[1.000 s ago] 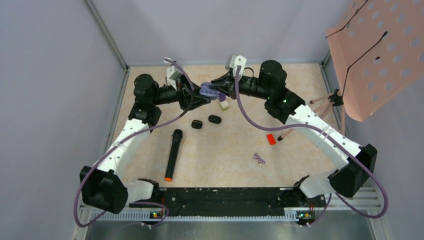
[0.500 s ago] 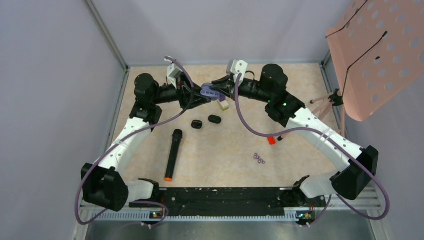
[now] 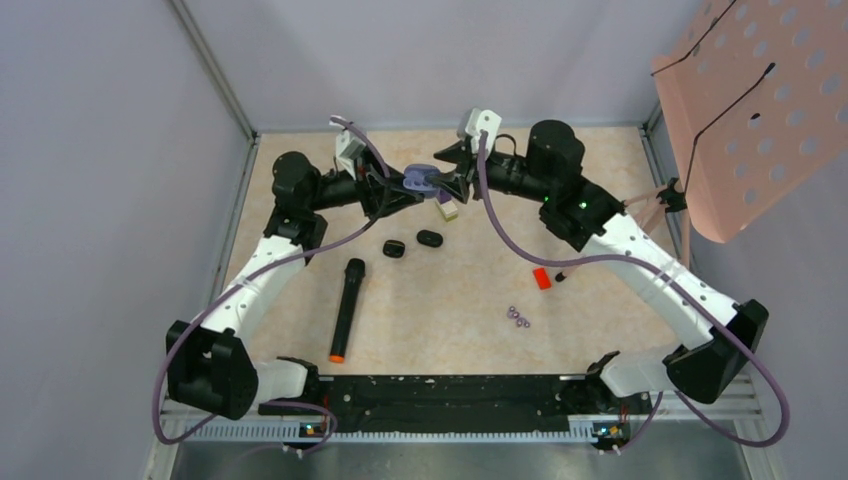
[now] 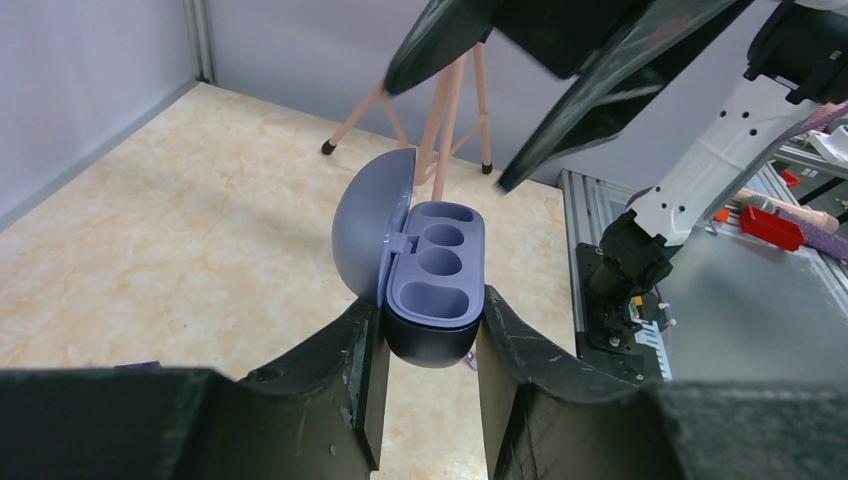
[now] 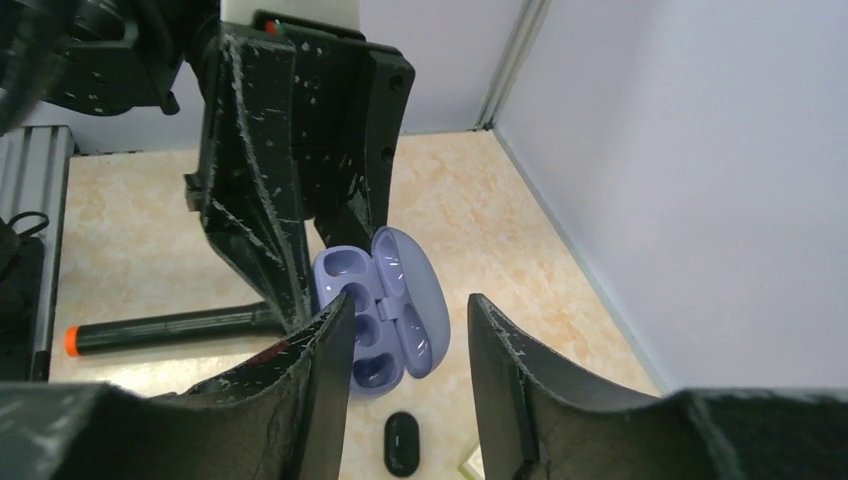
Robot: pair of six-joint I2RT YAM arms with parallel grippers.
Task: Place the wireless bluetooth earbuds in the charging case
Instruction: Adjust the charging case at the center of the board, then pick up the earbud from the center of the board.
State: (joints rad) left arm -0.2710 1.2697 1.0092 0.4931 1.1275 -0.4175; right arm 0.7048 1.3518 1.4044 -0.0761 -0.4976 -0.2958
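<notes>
Left arm (image 3: 262, 262): reaches from its base up the left side of the table (image 3: 600, 150), forearm turned inward to the case.
Right arm (image 3: 640, 262): mirrors it up the right side, wrist bent inward, ending just right of the case.
Left gripper (image 4: 430, 335): fingers (image 4: 345, 360) clamped on the two sides of the case's dark base; it holds the case off the table.
Right gripper (image 5: 405, 325): jaws partly open and still opening, its tips right at the case.
Microphone (image 3: 345, 310): black with an orange tip, lying well on the near side of the case, to its left.
Case (image 4: 432, 280): lavender shell, dark underneath, lid swung open on a side hinge; the tray shows four empty hollows.
Case axis: its long side runs straight away from the left wrist camera, tray facing up, lid standing on edge at its left.
Case place: in the air over the far middle of the table, between the two grippers.
Earbuds (image 3: 430, 238): two small black ovals lying on the table just near of the case, side by side and apart from each other.
</notes>
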